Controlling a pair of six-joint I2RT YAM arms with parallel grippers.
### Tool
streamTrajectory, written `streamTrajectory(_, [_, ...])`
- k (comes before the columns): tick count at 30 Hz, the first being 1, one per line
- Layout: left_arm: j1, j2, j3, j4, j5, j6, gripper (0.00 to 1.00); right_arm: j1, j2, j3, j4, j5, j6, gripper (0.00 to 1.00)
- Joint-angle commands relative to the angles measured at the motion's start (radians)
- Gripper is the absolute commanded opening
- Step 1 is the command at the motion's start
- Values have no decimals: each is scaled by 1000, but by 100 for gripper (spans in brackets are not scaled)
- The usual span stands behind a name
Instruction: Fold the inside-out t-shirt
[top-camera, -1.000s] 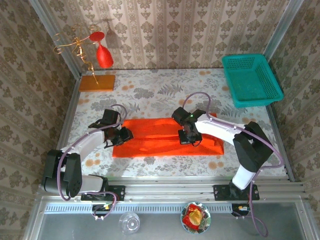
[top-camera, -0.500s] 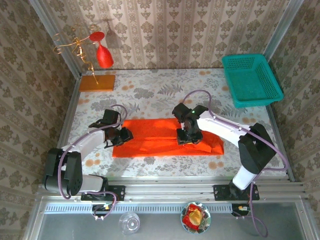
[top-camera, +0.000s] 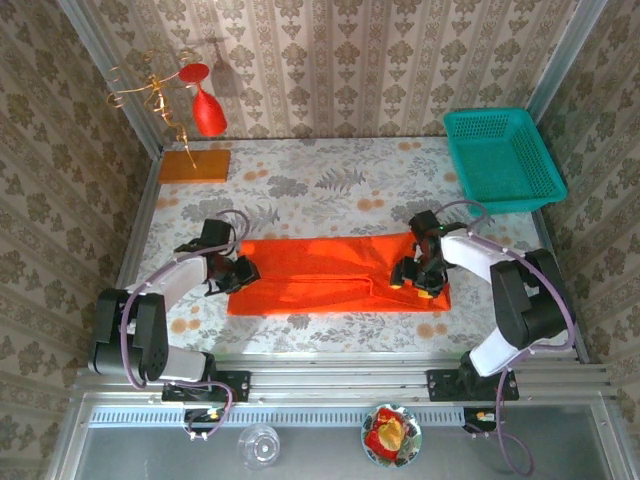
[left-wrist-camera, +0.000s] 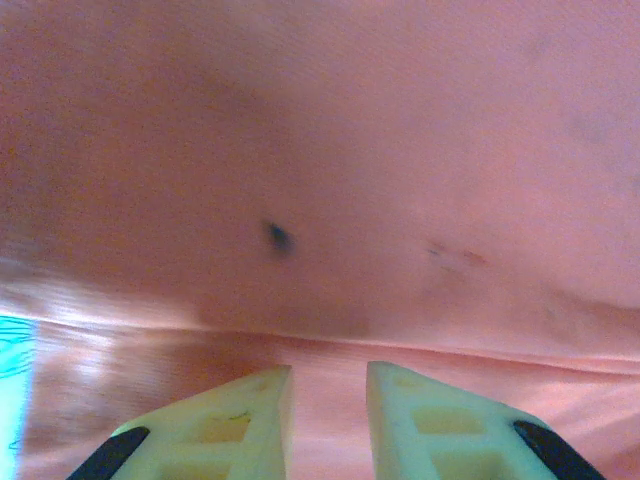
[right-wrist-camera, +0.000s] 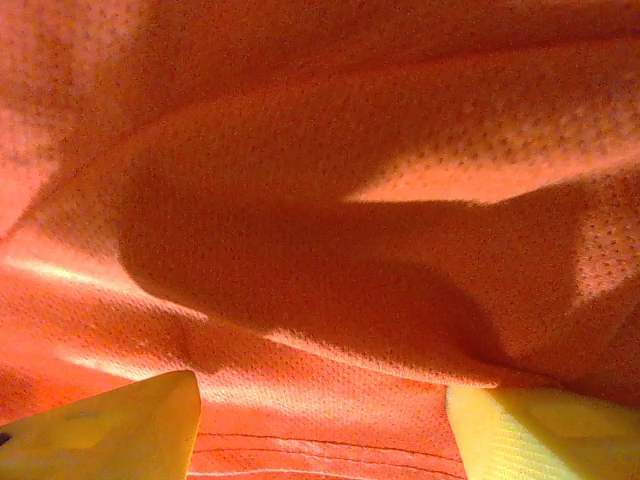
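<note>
**Status.** The inside-out t-shirt (top-camera: 320, 275) lies as a long flat band across the middle of the worktop (top-camera: 300, 180), running left to right, with a step in its layers right of centre. The left pincer (top-camera: 237, 272) sits at the band's left end. Seen from its wrist, the jaws stand narrow with cloth in the gap (they are open over that end, not pinching it). The right pincer (top-camera: 415, 275) is over the right end with its jaws wide and nothing held. A raised hump of cloth (right-wrist-camera: 330, 270) lies just ahead of it.

**Risks from here.**
1. Neither end is gripped. If the left pincer grips and pulls while the right end is free, the band could slide or skew on the worktop and the stacked layers could shear apart.
2. The right pincer could close on the hump and take only the top layer. Lifting would then peel the fold open rather than carry it over.
3. The cloth is soft and wrinkly, so any bunching at the right end would be folded in and leave an uneven edge (the step near centre may worsen this).

**Writing and brands.** None can be read. The cloth is plain, with no print and no tag in view. One small dark speck (left-wrist-camera: 278, 237) shows on the fabric, which looks like a mark, not lettering.
</note>
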Motion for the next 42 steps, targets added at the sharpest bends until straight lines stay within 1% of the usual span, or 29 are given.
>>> streamTrajectory(1, [32,-12,-5,-44,-13,52,27,-28,-58,3,-6,71,-12,70])
streamTrajectory(3, [48,-26,-5,-61,-10,63,27,-43,-105,17,-12,61,-25,70])
streamTrajectory(7, [55,-80,5,-102,-22,65,26,-74,-150,56,-35,49,-53,69])
streamTrajectory(8, [55,-100,5,-116,-30,64,25,-87,-152,68,-40,51,-63,69])
streamTrajectory(11, [55,-154,-5,-160,-48,63,18,-135,-138,98,-48,51,-91,68])
streamTrajectory(14, [53,-195,-30,-179,-49,60,9,-175,-110,132,-44,46,-120,68])
streamTrajectory(17, [46,-205,-67,-154,-22,42,5,-205,-68,175,-32,54,-161,66])
streamTrajectory(21, [39,-145,-113,-89,11,32,4,-246,17,230,0,48,-197,61])
streamTrajectory(25, [45,-78,-110,-77,-13,25,3,-266,115,288,15,54,-231,57])
streamTrajectory(29, [49,-69,-111,-91,-63,11,4,-279,195,333,38,35,-256,53])
streamTrajectory(35, [60,-56,-117,-88,-90,12,3,-282,263,380,54,10,-261,42])
streamTrajectory(37, [63,-51,-117,-89,-93,12,3,-281,265,389,47,16,-261,34])
streamTrajectory(40, [64,-48,-117,-90,-101,11,2,-281,246,399,32,42,-258,20])
streamTrajectory(42, [65,-46,-116,-91,-105,9,2,-282,234,409,24,52,-260,9])
